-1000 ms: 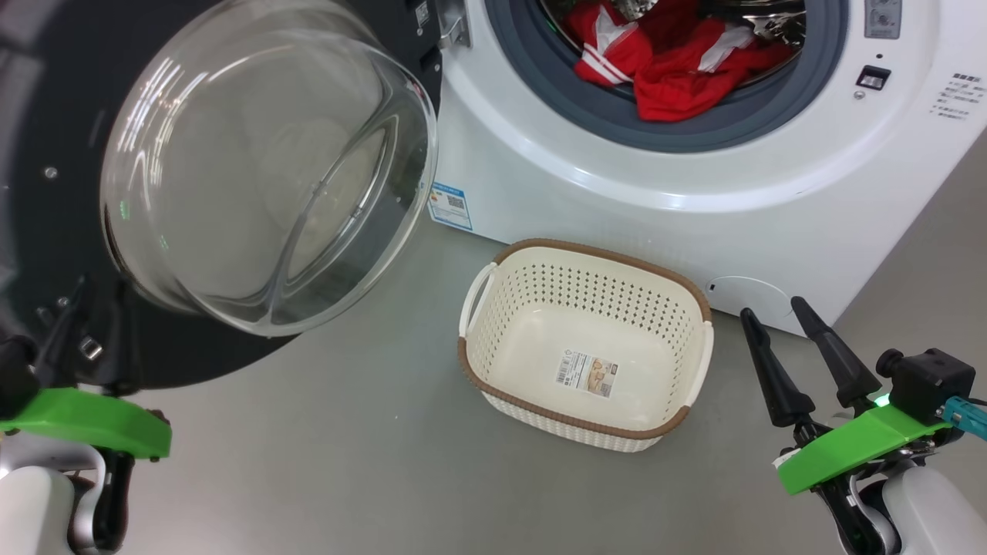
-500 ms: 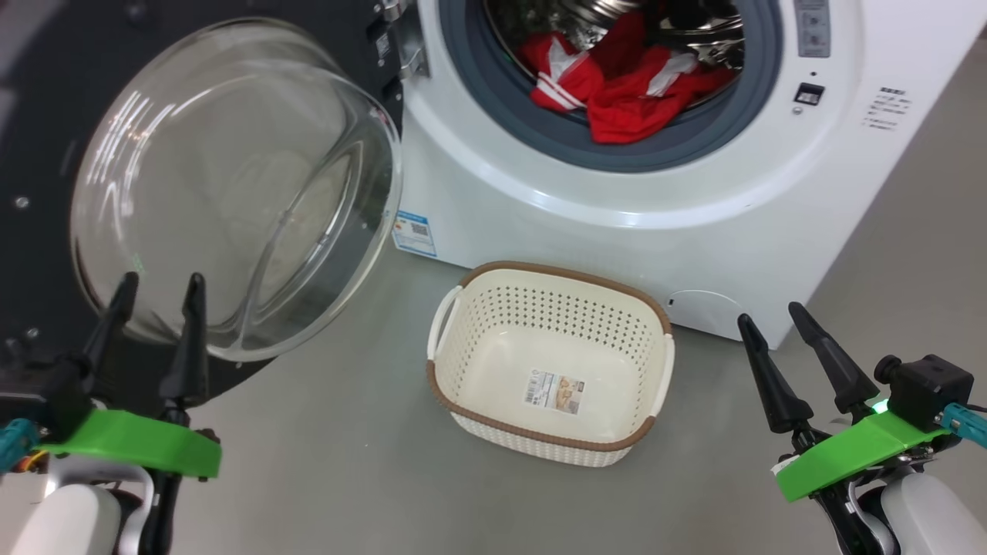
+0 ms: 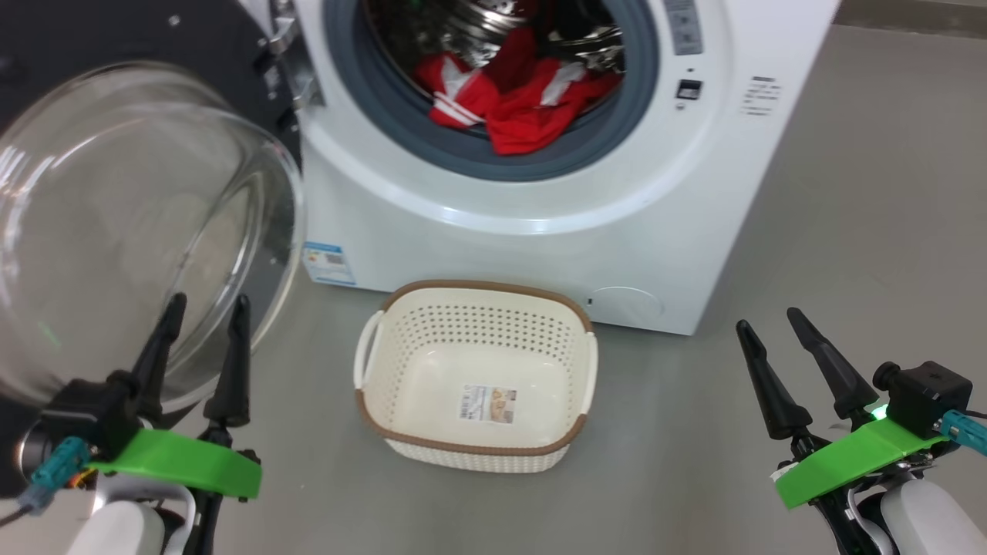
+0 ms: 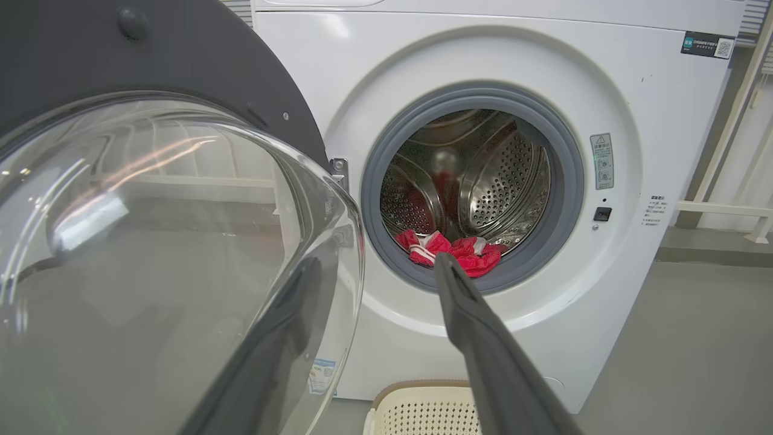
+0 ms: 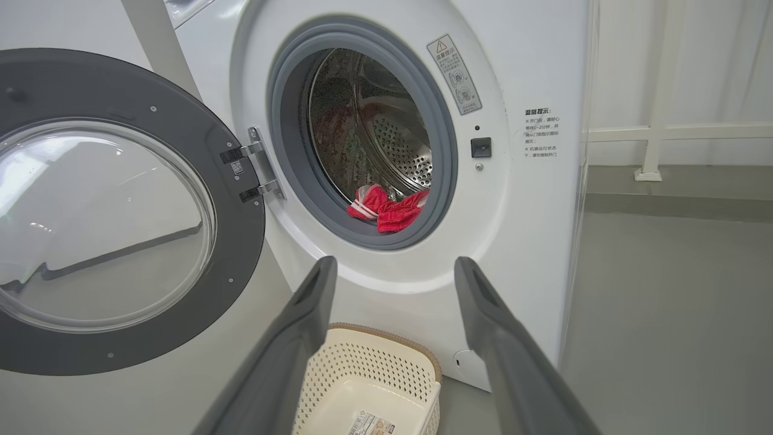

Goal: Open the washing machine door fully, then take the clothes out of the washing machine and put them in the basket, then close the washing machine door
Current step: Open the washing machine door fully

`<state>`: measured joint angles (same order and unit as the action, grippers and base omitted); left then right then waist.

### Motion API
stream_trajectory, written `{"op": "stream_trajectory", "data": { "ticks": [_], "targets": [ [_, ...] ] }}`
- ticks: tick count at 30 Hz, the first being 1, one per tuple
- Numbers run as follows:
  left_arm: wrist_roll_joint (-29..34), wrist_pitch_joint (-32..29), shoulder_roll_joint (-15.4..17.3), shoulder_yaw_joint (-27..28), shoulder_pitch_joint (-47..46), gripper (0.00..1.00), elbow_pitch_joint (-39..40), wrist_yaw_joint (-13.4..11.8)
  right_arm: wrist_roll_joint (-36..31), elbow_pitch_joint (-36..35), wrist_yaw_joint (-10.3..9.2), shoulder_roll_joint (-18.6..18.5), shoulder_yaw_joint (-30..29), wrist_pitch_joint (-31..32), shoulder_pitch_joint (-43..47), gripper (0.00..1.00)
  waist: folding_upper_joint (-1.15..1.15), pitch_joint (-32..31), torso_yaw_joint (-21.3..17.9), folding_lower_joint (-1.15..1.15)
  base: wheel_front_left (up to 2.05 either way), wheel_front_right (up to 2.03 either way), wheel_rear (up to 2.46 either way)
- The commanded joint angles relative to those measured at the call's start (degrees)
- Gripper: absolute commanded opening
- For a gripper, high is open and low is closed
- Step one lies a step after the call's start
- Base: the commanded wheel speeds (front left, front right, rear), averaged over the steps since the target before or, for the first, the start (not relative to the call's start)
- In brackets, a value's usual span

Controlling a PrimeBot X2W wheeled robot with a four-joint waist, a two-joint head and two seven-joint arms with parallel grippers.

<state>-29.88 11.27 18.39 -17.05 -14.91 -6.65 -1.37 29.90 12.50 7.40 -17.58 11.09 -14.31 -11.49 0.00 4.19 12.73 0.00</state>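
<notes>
Washing machine: the white front-loading washing machine (image 3: 540,231) stands on the grey floor (image 3: 848,231), its round opening facing the robot.
Door: the door (image 3: 193,46) is swung wide open to the robot's left, hanging on the hinge (image 5: 256,172) at the left edge of the opening. Its dark inner face is turned towards the robot.
Glass bowl: the clear glass bowl (image 3: 116,231) bulges out of the door towards the head camera and reflects the room.
Clothes: the red clothes (image 3: 509,108) with white stripes lie in a heap at the bottom front of the steel drum (image 4: 501,175). One fold hangs over the blue-grey gasket (image 3: 463,158).
Basket: the cream basket (image 3: 474,447) with a brown rim sits upright on the floor, just in front of the machine and below the opening. The paper label (image 3: 488,403) on its bottom is in plain sight.
Left pincer: the left pincer (image 3: 210,299) is spread wide and grips nothing. It is low at the left, pointing up beside the lower edge of the glass bowl. In the left wrist view one finger is seen through the glass; contact cannot be told.
Right pincer: the right pincer (image 3: 767,318) is spread wide in open air. It is low at the right, well apart from the basket and the machine, and points towards the machine's front.
</notes>
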Motion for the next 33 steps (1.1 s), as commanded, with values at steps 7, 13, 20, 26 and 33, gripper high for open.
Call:
{"op": "stream_trajectory", "data": {
  "ticks": [7, 13, 20, 26, 33],
  "targets": [
    [0.40, 2.39, 0.76, 2.76, 0.39, 1.00, -1.44, -0.93, -1.12, -1.70, 0.09, -0.82, 1.15, -0.69, 0.92, 1.00, 0.00, -0.98, -8.06, 0.00, 0.00, 0.00, 0.00],
    [-0.31, 3.24, -0.11, 3.82, 1.42, 1.00, -3.54, -0.14, -0.91, -1.37, 0.09, -1.30, 1.41, -0.69, 0.92, 1.00, 0.00, -1.39, -11.41, 0.00, 0.00, 0.00, 0.00],
    [0.03, 3.65, -1.06, 5.25, 2.78, 1.00, -4.79, 0.93, -0.83, -1.34, 0.09, -1.99, 1.06, -0.69, 0.89, 1.00, 0.00, -1.41, -13.42, 0.00, 0.00, 0.00, 0.00],
    [1.52, 3.71, -1.68, 7.21, 3.77, 1.00, -4.91, 1.81, -0.95, -1.36, 0.09, -2.13, 0.06, -0.69, 1.31, 1.00, 0.00, -1.56, -14.48, 0.00, 0.00, 0.00, 0.00],
    [3.91, 3.72, -2.75, 9.33, 4.79, 1.00, -4.56, 2.25, -0.64, -1.21, 0.09, -2.35, -0.16, -0.69, 1.44, 1.00, 0.00, -1.56, -14.81, 0.00, 0.00, 0.00, 0.00]
  ]
}}
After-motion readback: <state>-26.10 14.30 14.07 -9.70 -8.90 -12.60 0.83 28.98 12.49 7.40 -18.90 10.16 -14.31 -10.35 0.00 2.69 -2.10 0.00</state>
